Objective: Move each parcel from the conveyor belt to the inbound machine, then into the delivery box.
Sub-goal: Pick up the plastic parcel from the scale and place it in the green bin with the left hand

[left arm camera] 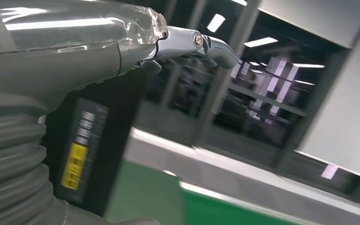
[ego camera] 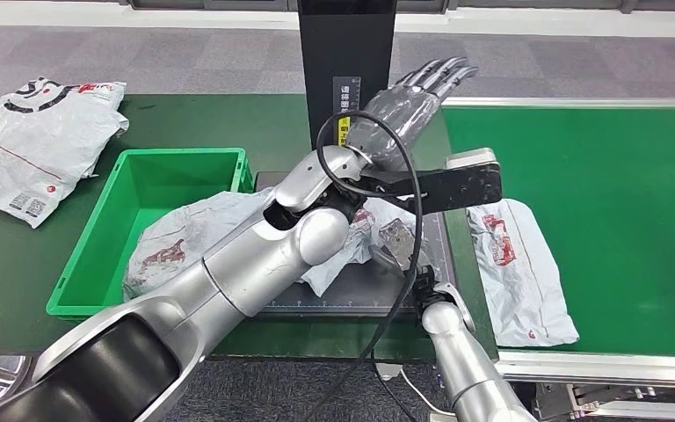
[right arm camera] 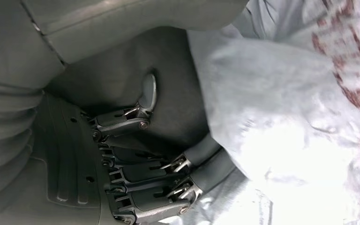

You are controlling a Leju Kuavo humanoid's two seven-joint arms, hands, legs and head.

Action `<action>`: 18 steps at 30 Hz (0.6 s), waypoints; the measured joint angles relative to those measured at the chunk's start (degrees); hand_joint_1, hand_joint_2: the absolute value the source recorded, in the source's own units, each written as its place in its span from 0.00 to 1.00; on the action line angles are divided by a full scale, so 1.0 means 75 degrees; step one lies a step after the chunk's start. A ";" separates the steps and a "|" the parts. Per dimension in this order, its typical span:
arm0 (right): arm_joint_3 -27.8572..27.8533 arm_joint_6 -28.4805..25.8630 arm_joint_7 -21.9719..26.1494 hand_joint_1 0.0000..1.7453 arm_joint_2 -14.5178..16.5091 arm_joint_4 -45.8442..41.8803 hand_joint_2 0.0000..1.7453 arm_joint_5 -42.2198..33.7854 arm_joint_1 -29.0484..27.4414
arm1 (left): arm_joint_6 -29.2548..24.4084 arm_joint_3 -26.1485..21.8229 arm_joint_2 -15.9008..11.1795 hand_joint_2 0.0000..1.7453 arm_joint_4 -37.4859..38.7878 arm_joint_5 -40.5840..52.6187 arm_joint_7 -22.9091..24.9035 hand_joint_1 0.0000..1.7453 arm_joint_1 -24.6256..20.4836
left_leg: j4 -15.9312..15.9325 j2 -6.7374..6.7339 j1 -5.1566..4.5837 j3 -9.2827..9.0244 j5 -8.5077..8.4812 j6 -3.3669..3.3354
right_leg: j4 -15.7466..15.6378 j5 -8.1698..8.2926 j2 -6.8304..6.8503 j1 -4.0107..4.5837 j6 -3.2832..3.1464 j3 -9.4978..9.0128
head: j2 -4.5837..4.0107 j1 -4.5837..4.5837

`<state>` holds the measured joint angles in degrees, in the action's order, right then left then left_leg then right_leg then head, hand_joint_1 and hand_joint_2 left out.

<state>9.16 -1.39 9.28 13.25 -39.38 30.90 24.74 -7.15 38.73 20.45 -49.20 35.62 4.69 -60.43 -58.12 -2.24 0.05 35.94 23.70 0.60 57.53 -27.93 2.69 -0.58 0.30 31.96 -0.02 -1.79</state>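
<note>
1. Left hand (ego camera: 404,110) — raised in front of the black post of the inbound machine (ego camera: 344,53), fingers stretched out and apart, nothing in them. My left wrist view agrees: the one fingertip visible there touches nothing.

2. Right hand (right arm camera: 136,154) — from my right wrist camera, the fingers curl into pale plastic film and the thumb lies against the palm side. I read this as a grip on the crumpled parcel (ego camera: 228,224), though the contact itself is partly hidden by the film.

3. Crumpled parcel: it lies under my left forearm, on the machine's platform (ego camera: 352,303), separate from the parcel in the green delivery box (ego camera: 97,255). Its near edge sits at my right fingers.

4. Second parcel (ego camera: 518,264) — flat on the conveyor belt (ego camera: 615,193), just beyond my right wrist, not touched by either hand.

5. Third parcel (ego camera: 39,141) lies on the green surface past the far side of the box, well apart from both hands. I cannot tell its status.

6. Progress, my judgement: the crumpled parcel is at the machine and not yet in the box, so its last transfer looks unfinished. The belt parcel has both steps left.

7. Risk: the film is slack and could snag on the box rim.
</note>
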 joint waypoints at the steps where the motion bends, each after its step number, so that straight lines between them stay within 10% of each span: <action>1: 0.0000 0.0088 -0.0042 0.00 -0.0015 -0.0194 1.00 -0.0024 -0.0125 | -0.0106 0.0000 -0.0002 1.00 0.0184 0.0202 0.0004 0.00 0.0002 | 0.0000 0.0000 0.0000 0.0000 0.0000 0.0000 | 0.0000 0.0000 0.0000 0.0000 0.0000 0.0000 | 0.0000 0.0000; 18: 0.0007 0.1055 0.0046 0.00 -0.0256 -0.2243 1.00 -0.0535 -0.1596 | -0.0523 -0.0117 -0.0105 1.00 0.1539 0.2192 0.0267 0.00 0.0111 | 0.0000 0.0004 0.0000 0.0002 0.0001 -0.0001 | 0.0000 -0.0001 0.0003 -0.0001 0.0000 -0.0002 | 0.0001 0.0000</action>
<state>9.21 6.53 9.63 11.33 -56.21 26.89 12.78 -11.07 37.85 19.66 -37.66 52.06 6.70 -59.60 -58.11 -2.22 0.05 35.96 23.71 0.59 57.53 -27.93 2.71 -0.59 0.30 31.94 -0.01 -1.79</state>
